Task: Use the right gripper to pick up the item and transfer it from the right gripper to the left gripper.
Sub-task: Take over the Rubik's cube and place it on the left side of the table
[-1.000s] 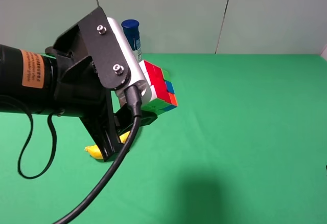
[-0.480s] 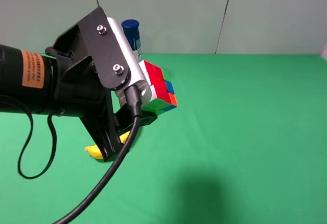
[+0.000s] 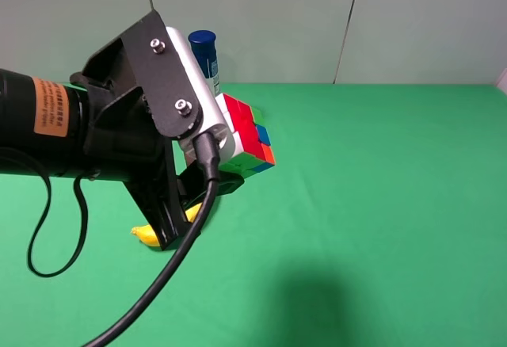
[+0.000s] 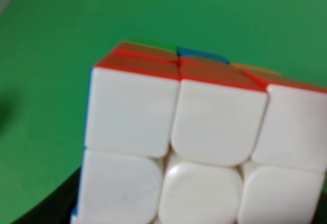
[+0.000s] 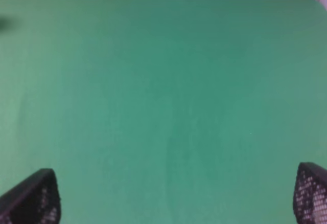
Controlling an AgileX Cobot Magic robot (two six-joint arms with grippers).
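L gripper [image 3: 226,157] clamped on cube [image 3: 249,133], aloft; R gripper [image 5: 171,196] jaws apart, empty. My worry: jolt loosens hold, cube drops to surface [image 3: 380,204] below gripper.

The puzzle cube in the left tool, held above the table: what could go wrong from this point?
1. The cube sticks out well beyond the left tool, in the air over the green table. If the grip is weak, it may slip and fall.
2. The banana and the blue-capped bottle appear close to that arm, so a downward or sideways move might knock them.
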